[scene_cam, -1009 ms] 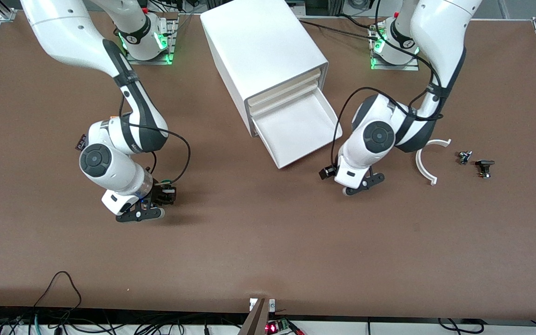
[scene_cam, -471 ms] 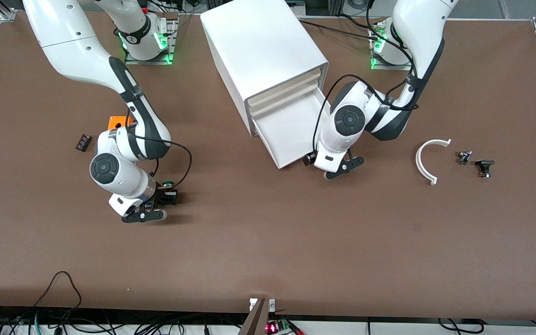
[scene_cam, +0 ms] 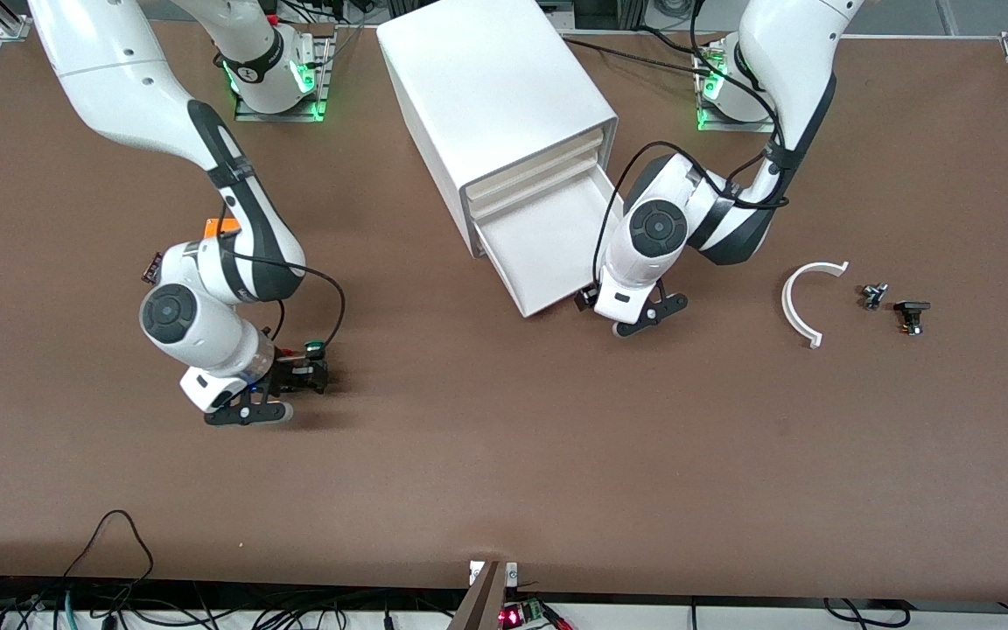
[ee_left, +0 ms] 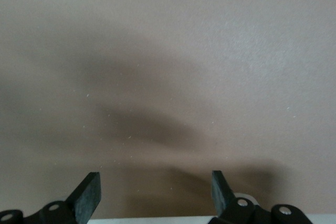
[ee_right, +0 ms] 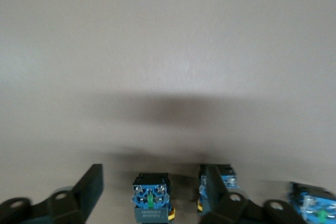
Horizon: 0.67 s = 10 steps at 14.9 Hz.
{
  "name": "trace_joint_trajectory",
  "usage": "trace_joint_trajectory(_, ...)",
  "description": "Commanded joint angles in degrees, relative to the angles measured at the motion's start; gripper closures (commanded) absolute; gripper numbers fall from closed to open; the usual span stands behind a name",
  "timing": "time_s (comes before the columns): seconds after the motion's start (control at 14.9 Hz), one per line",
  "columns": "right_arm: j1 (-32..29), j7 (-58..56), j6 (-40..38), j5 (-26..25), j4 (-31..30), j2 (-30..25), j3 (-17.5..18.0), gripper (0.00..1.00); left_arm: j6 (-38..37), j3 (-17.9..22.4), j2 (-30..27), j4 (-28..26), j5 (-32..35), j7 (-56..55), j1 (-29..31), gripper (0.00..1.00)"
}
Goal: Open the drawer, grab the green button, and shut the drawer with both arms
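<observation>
The cabinet [scene_cam: 495, 96] has its lowest drawer [scene_cam: 556, 249] pulled out, and the drawer looks empty. My left gripper [scene_cam: 596, 302] is open at the drawer's front corner nearest the left arm's end; the left wrist view shows its fingers [ee_left: 86, 195] apart over bare table. My right gripper [scene_cam: 298, 378] is open, low over small buttons on the table. A green cap [scene_cam: 313, 348] shows beside it. In the right wrist view a blue-bodied button [ee_right: 151, 195] lies between the open fingers [ee_right: 89, 187], untouched. Another button [ee_right: 223, 177] lies by the second finger. Their cap colours are hidden.
An orange block [scene_cam: 220, 227] and a small dark part [scene_cam: 152, 267] lie by the right arm's elbow. A white curved piece [scene_cam: 806, 302] and two small dark parts [scene_cam: 873, 295] [scene_cam: 911, 315] lie toward the left arm's end.
The left gripper came from open table to the drawer's front corner and has stayed there. The right gripper shifted slightly toward the right arm's end, still low over the buttons.
</observation>
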Motion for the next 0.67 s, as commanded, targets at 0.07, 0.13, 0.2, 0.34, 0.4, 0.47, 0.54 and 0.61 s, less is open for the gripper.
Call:
trace_joint_trajectory(0.07,-1.25,-1.58,-3.66,0.55,-1.04,-7.43,0.41,0.00,0.81,-2.13,-2.51,-4.32,1.62,-2.25,-0.20,0.07)
trace_joint_trajectory(0.13,-1.34,-1.41,-4.01,0.55,-1.12,-9.10,-0.03,0.00,0.72,-3.01,-2.60,-4.50,1.62,-3.04,-0.03,0.06)
trace_joint_trajectory(0.2,-1.43,-1.50,-4.27,0.46,-1.04,-10.25,-0.47,0.00,0.46,-4.32,-2.78,-4.50,1.62,-3.66,0.23,0.05)
trace_joint_trajectory(0.34,-1.78,-1.50,-5.84,0.46,-1.12,-13.49,-2.32,0.00,0.20,-7.05,-3.57,-5.12,1.44,-6.02,0.59,0.04)
trace_joint_trajectory(0.4,-1.78,-0.80,-7.94,0.54,-1.12,-15.51,-2.49,0.00,0.20,-8.19,-3.83,-5.47,1.36,-7.17,0.50,0.04)
trace_joint_trajectory(0.47,-1.78,-0.01,-10.49,0.55,-1.21,-17.44,-2.50,0.00,0.11,-9.50,-3.83,-5.91,1.36,-8.14,0.50,0.04)
trace_joint_trajectory(0.54,-1.78,2.61,-13.12,0.46,-1.13,-19.20,-2.58,0.00,0.11,-10.47,-3.75,-6.52,1.27,-9.02,0.50,0.02)
trace_joint_trajectory(0.61,-1.78,5.07,-15.06,0.20,-1.12,-20.35,-2.67,0.00,0.20,-11.53,-3.57,-6.96,1.01,-9.55,0.50,0.02)
